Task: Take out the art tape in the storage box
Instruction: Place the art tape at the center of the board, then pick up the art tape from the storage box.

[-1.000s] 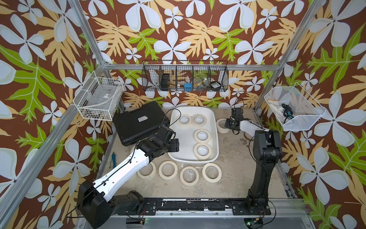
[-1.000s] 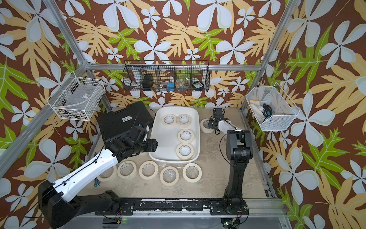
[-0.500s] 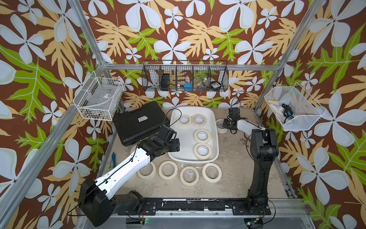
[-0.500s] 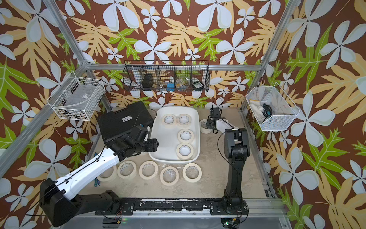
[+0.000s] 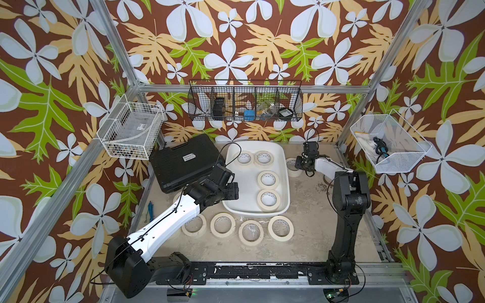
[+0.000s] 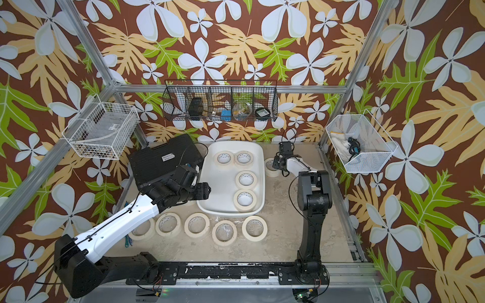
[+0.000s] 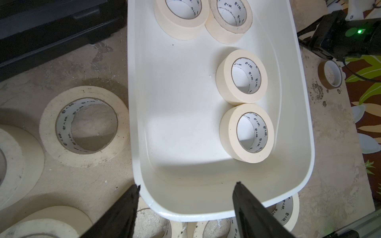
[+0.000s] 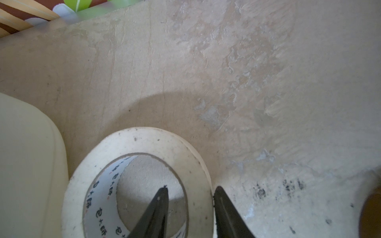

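The storage box (image 5: 244, 183) (image 6: 223, 183) is a white tub mid-table holding several art tape rolls (image 5: 268, 180) (image 7: 241, 76), all lying flat. Several more rolls (image 5: 223, 223) (image 6: 196, 224) lie in a row on the table in front of it. My left gripper (image 5: 235, 190) (image 7: 187, 184) is open and hovers over the box's near left corner with nothing between its fingers. Another roll (image 5: 292, 165) (image 8: 144, 140) rests on the table right of the box. My right gripper (image 5: 299, 165) (image 8: 191, 187) is open and straddles its wall, with the inner finger clear of the core.
A black hard case (image 5: 183, 162) lies left of the box, close to the left arm. A brown tape ring (image 7: 329, 74) sits near the right gripper. Wire baskets hang on the left wall (image 5: 131, 133), back wall (image 5: 245, 105) and right wall (image 5: 388, 147).
My right gripper has shifted slightly left and its jaws have parted from the roll's wall, leaving the roll on the table. The left gripper has edged slightly toward the box.
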Controlling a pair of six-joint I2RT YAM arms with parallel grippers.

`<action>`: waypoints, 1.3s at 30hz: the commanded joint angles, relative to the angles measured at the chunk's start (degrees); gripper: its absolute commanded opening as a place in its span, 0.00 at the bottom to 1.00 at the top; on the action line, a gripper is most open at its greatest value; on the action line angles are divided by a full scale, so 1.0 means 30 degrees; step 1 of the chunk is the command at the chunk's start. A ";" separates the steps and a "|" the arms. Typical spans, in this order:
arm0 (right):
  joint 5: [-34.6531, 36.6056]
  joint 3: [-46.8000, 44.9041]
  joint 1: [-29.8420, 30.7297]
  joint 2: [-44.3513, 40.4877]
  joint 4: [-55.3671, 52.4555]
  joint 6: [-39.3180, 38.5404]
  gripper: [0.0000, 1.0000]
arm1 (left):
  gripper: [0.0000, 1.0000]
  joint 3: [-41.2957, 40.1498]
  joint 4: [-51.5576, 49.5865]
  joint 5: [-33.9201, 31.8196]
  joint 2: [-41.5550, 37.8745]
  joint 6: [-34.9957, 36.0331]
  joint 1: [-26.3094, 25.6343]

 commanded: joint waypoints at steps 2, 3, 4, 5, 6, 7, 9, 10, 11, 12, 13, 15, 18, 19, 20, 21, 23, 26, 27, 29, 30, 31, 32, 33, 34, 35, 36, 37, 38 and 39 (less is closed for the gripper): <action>-0.0590 0.0114 0.0030 -0.1063 -0.0488 0.0096 0.40 | 0.76 0.0283 0.0059 -0.0177 -0.0032 0.0227 0.0029; -0.0666 0.0064 0.0044 -0.1444 -0.0530 0.0056 0.40 | 0.76 0.0406 0.0037 -0.0240 0.0121 0.0261 0.0022; -0.0799 -0.0038 0.0045 -0.1765 -0.0601 0.0081 0.40 | 0.76 0.0519 0.0023 -0.0323 0.0238 0.0297 0.0022; -0.1035 -0.0047 0.0030 -0.2220 -0.0710 0.0140 0.40 | 0.76 0.0631 0.0066 -0.0366 0.0397 0.0336 0.0037; -0.1335 -0.0014 0.0025 -0.2556 -0.0788 0.0164 0.40 | 0.76 0.0781 0.0130 -0.0372 0.0577 0.0408 0.0022; -0.1739 -0.0030 0.0019 -0.3055 -0.0866 0.0238 0.40 | 0.76 0.0925 0.0269 -0.0375 0.0758 0.0482 0.0022; -0.2223 -0.0206 0.0019 -0.4081 -0.0919 0.0356 0.40 | 0.76 0.1285 0.0508 -0.0398 0.1108 0.0607 0.0022; -0.2430 -0.0376 0.0041 -0.4661 -0.0930 0.0462 0.40 | 0.76 0.1560 0.0607 -0.0387 0.1381 0.0657 0.0022; -0.2689 -0.0526 0.0045 -0.5246 -0.0965 0.0459 0.40 | 0.76 0.1879 0.0659 -0.0426 0.1649 0.0717 0.0022; -0.2906 -0.0659 0.0088 -0.5701 -0.1047 0.0459 0.40 | 0.76 0.2172 0.0693 -0.0482 0.1942 0.0709 0.0022; -0.3000 -0.0850 0.0146 -0.6312 -0.1176 0.0404 0.40 | 0.76 0.2545 0.0742 -0.0573 0.2273 0.0732 0.0022; -0.3215 -0.1277 0.0375 -0.7414 -0.1419 0.0357 0.40 | 0.76 0.3309 0.0756 -0.0885 0.2904 0.0690 0.0022; -0.3823 -0.2396 0.0688 -0.9400 -0.1511 0.0477 0.41 | 0.76 0.4461 0.0832 -0.1297 0.3962 0.0595 0.0022; -0.4480 -0.2882 0.0711 -1.0177 -0.1356 0.0642 0.41 | 0.76 0.4838 0.0814 -0.1420 0.4285 0.0515 0.0029; -0.5088 -0.3446 0.0746 -1.0947 -0.1292 0.0720 0.41 | 0.76 0.5143 0.0857 -0.1527 0.4652 0.0449 0.0022; -0.5290 -0.3786 0.0805 -1.1602 -0.1341 0.0722 0.41 | 0.76 0.5342 0.0948 -0.1678 0.4894 0.0369 0.0022; -0.5790 -0.4620 0.0957 -1.3100 -0.1668 0.0615 0.41 | 0.76 0.5631 0.1365 -0.1996 0.5387 0.0157 0.0044; -0.5943 -0.5513 0.1245 -1.4986 -0.2529 0.0099 0.42 | 0.76 0.6024 0.1872 -0.2222 0.6237 -0.0198 0.0210; -0.5981 -0.5799 0.1248 -1.5526 -0.2855 0.0032 0.43 | 0.76 0.6180 0.1975 -0.2266 0.6583 -0.0392 0.0305; -0.6332 -0.6568 0.1303 -1.6710 -0.3318 -0.0094 0.43 | 0.76 0.6653 0.2082 -0.2176 0.7510 -0.0766 0.0583; -0.6406 -0.6934 0.1339 -1.7214 -0.3472 -0.0181 0.43 | 0.76 0.6918 0.2117 -0.2139 0.7934 -0.0887 0.0676; -0.6384 -0.7276 0.1352 -1.7738 -0.3748 -0.0230 0.43 | 0.76 0.7211 0.2154 -0.2164 0.8476 -0.1042 0.0793; -0.6429 -0.7613 0.1358 -1.8172 -0.4022 -0.0244 0.42 | 0.77 0.7485 0.2259 -0.2163 0.8978 -0.1180 0.0895; -0.6539 -0.7856 0.1380 -1.8604 -0.4221 -0.0228 0.43 | 0.76 0.7726 0.2375 -0.2146 0.9394 -0.1324 0.0992; -0.6683 -0.8094 0.1393 -1.9007 -0.4417 -0.0165 0.43 | 0.76 0.8057 0.2467 -0.2049 0.9948 -0.1487 0.1139; -0.6781 -0.8368 0.1473 -1.9418 -0.4580 -0.0074 0.42 | 0.76 0.8397 0.2512 -0.2049 1.0495 -0.1662 0.1259; -0.6824 -0.8601 0.1588 -1.9756 -0.4668 -0.0010 0.42 | 0.77 0.8728 0.2543 -0.2090 1.0966 -0.1793 0.1350; -0.6829 -0.8865 0.1757 -2.0123 -0.4730 0.0075 0.43 | 0.76 0.9164 0.2513 -0.2105 1.1521 -0.1924 0.1442; -0.6851 -0.9159 0.1862 -2.0408 -0.4846 0.0156 0.42 | 0.76 0.9534 0.2484 -0.2168 1.2042 -0.2056 0.1563; -0.6856 -0.9385 0.1946 -2.0650 -0.4944 0.0223 0.42 | 0.77 0.9856 0.2484 -0.2293 1.2475 -0.2186 0.1653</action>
